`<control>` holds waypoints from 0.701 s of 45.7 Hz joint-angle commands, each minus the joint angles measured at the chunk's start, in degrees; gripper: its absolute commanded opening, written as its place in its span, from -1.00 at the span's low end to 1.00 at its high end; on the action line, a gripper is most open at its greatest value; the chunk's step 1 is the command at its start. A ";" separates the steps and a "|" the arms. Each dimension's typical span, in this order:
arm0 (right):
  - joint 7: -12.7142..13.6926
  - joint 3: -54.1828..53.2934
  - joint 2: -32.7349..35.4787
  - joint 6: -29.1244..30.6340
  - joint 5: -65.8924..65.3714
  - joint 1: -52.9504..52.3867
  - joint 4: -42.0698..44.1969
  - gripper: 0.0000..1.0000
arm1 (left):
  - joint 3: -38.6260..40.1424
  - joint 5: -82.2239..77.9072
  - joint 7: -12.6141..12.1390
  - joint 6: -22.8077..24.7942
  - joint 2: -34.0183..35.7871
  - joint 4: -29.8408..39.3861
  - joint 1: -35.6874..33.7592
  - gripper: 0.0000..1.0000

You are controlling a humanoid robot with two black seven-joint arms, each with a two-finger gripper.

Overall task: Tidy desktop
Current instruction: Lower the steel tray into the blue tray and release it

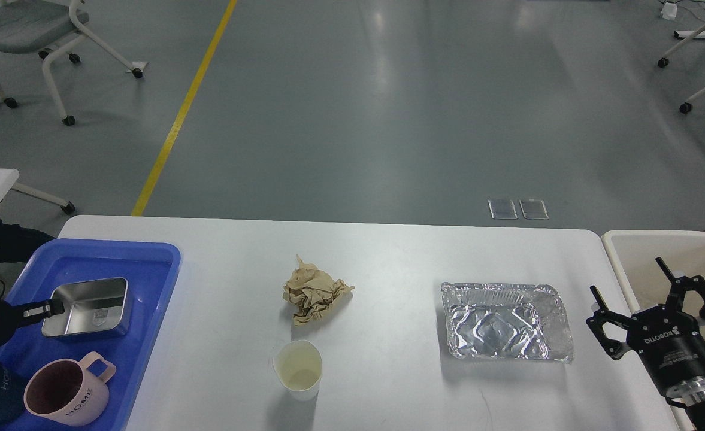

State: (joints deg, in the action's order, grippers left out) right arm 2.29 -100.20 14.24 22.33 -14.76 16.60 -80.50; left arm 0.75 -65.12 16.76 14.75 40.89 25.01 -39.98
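Right end effector (651,299), fingers spread and empty at the frame's lower right over the bench (388,251) edge, sits nearest the foil tray (505,329) just to its left, long axis running left-right, so that looks the likely reach.

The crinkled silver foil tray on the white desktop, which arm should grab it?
Right, probably. The open right gripper hovers just beside the foil tray, by the cream bin; the left gripper is over the blue tray.

Bright, even overhead light; pale glare streaks on the grey floor (388,72) in the upper centre. Soft short shadows under things on the table (388,257). Sharp focus throughout.
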 commanded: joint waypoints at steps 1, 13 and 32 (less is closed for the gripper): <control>0.00 -0.08 0.00 -0.01 0.00 0.02 0.00 1.00 | 0.48 1.66 0.03 1.15 0.60 0.39 -0.80 0.74; 0.00 0.01 -0.09 -0.01 0.09 -0.25 -0.09 1.00 | 1.10 10.26 0.03 7.92 6.74 3.11 -9.59 0.74; 0.00 0.01 -0.09 -0.10 0.00 0.02 -0.18 1.00 | 19.10 20.63 0.03 7.31 19.66 29.91 -8.54 0.74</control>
State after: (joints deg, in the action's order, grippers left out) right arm 2.29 -100.19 14.15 22.24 -14.74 16.50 -80.69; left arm 13.75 -46.74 16.77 22.81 57.07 45.41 -51.14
